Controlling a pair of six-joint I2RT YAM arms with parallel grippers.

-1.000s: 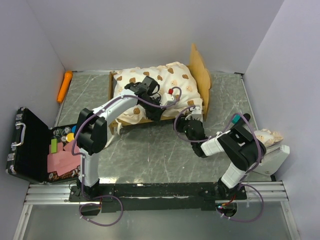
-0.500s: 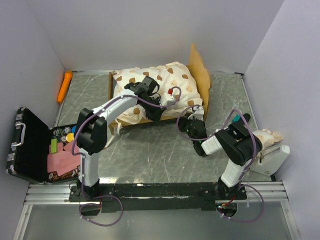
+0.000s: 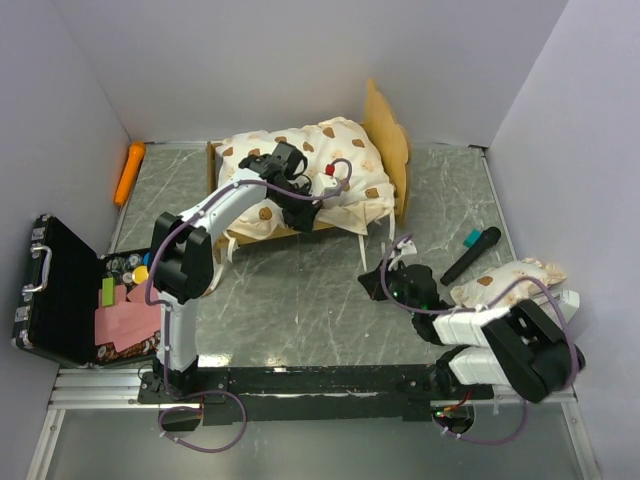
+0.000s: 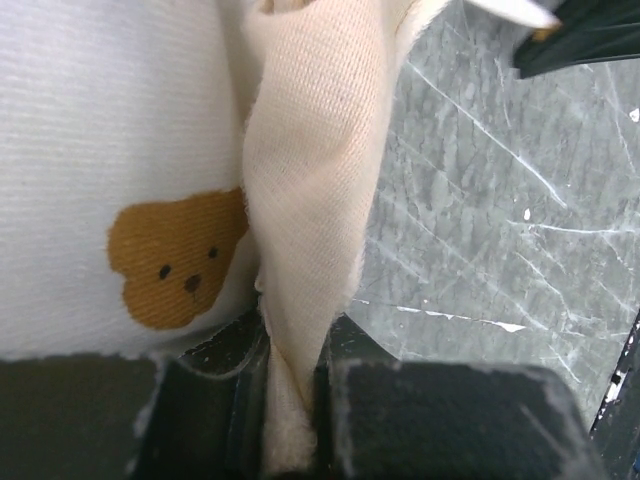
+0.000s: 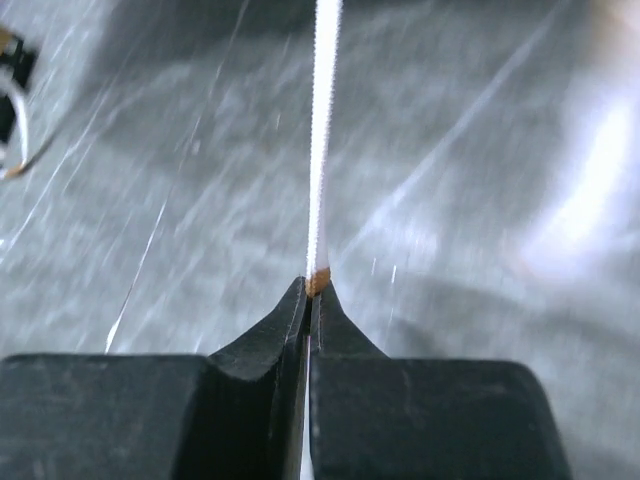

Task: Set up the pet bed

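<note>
The pet bed stands at the back middle, a light-wood frame with its wavy headboard on the right. Its cream bear-print mattress lies bunched on top. My left gripper sits at the mattress's near edge, shut on the cream ruffle beside a brown bear print. My right gripper is low over the table in front of the bed's right corner, shut on a thin white tie string that runs up to the mattress. The matching pillow lies far right.
An open black case with small coloured items lies at the left edge. An orange object rests by the back left wall. A black pen with a teal tip lies right of my right gripper. A white box sits under the pillow.
The right gripper closed on the tie string and drew back toward the near right. The bed and mattress shifted left and toward the back wall, the left gripper moving with them.
</note>
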